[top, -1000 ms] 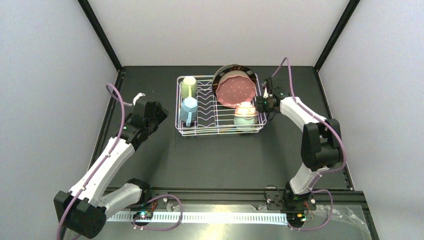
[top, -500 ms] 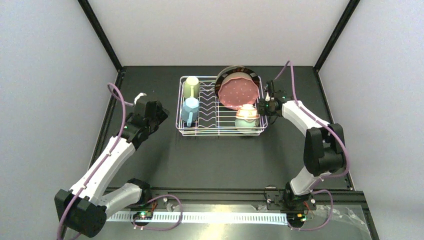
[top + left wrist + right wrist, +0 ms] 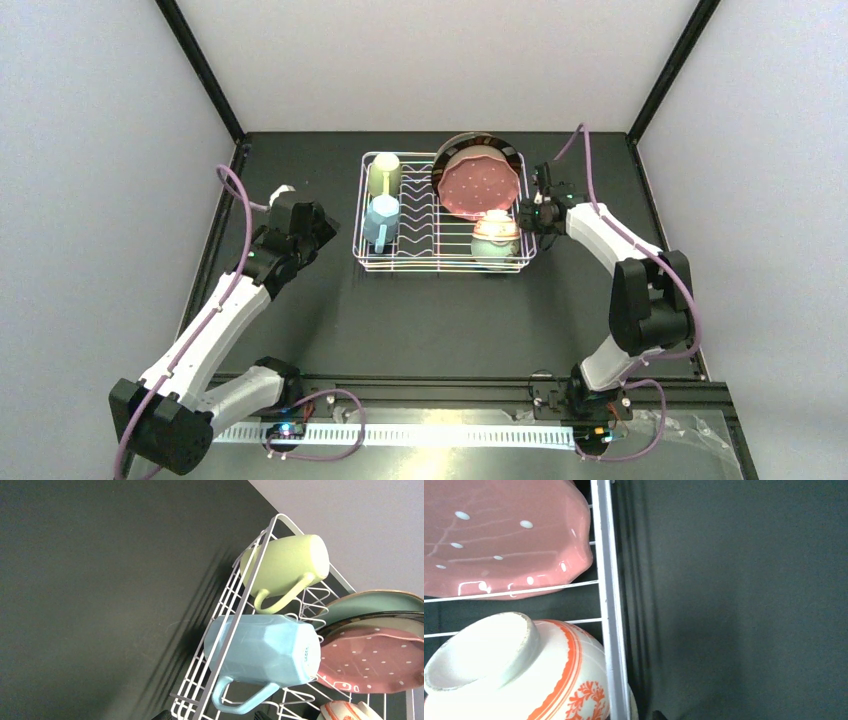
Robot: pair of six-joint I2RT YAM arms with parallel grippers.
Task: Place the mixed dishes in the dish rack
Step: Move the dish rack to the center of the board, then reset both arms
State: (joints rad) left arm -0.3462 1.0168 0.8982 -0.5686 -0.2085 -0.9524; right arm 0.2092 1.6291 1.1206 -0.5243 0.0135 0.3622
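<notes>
- Judging from above, loading looks finished. The right gripper (image 3: 527, 212) is set against the right rim of the dish rack (image 3: 420, 267), and the left gripper (image 3: 318, 230) is held left of it. Neither finger gap can be told. The rack could be dragged on withdrawal.
- Left wrist: the blue mug (image 3: 262, 652) and green mug (image 3: 285, 565) are laid sideways by its left rim and could be rolled by a jolt.
- Right wrist: the pink plate (image 3: 499, 540) and bowl (image 3: 514, 675) are crowded at its right rim, so chipping is risked.

White wire dish rack (image 3: 437, 262) holds everything — two mugs (image 3: 381, 222) lying left, plates (image 3: 482, 187) upright, stacked bowls (image 3: 494, 239) inverted right.
</notes>
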